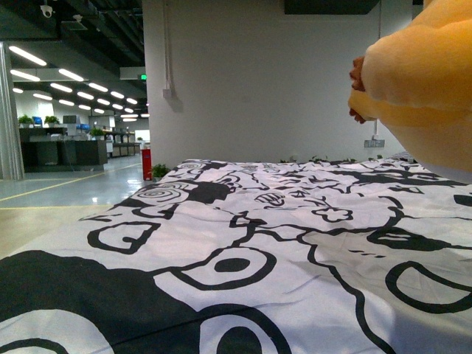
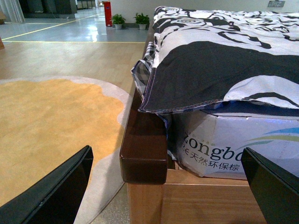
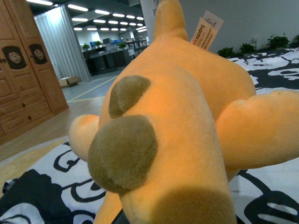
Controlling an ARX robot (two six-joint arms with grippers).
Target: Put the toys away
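The orange-yellow plush animal [image 1: 424, 81] hangs in the air at the upper right of the front view, above the bed. In the right wrist view the plush animal [image 3: 187, 121] fills the frame, with olive-brown bumps, stubby limbs and a paper tag. My right gripper is shut on it; its fingers are hidden under the plush. My left gripper [image 2: 168, 186] is open and empty, its black fingers [image 2: 51, 191] wide apart, low beside the bed's corner, facing the wooden frame.
A black-and-white cartoon-print bedspread [image 1: 243, 251] covers the bed. The dark brown bed corner post [image 2: 142, 149], a boxed mattress edge [image 2: 219, 144] and a yellow rug [image 2: 51, 121] on the floor lie before the left gripper. Wooden wardrobes [image 3: 23, 79] stand beside the bed.
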